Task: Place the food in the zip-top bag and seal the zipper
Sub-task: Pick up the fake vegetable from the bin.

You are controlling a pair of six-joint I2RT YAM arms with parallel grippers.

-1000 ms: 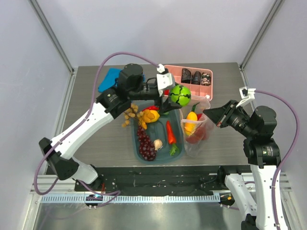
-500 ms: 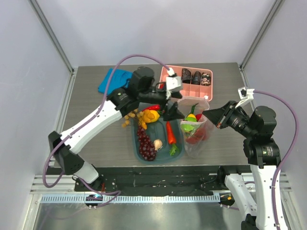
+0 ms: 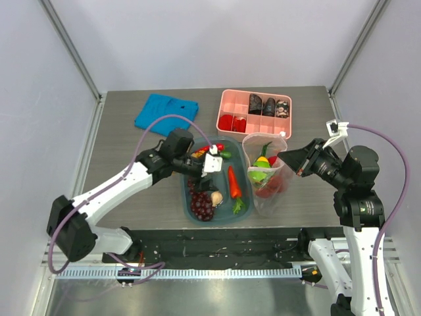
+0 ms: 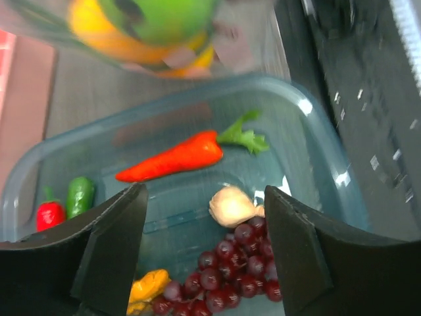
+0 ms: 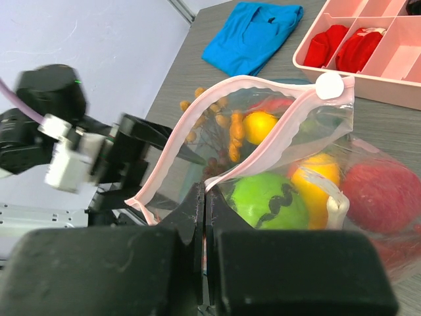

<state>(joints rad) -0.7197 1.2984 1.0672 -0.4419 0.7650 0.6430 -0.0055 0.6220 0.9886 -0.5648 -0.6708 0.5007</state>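
the left hand [image 4: 204, 197] hangs wide open and empty over the tub [image 4: 314, 141]; the right hand [image 5: 205, 197] is pinched shut on the bag [image 5: 263, 125] rim (mouth gaping, bag standing beside the tub). best straddle the carrot [image 4: 174, 157] across its middle, close gently, lift clear.

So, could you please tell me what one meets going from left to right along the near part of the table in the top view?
Purple grapes → garlic bulb → orange carrot → zip-top bag.
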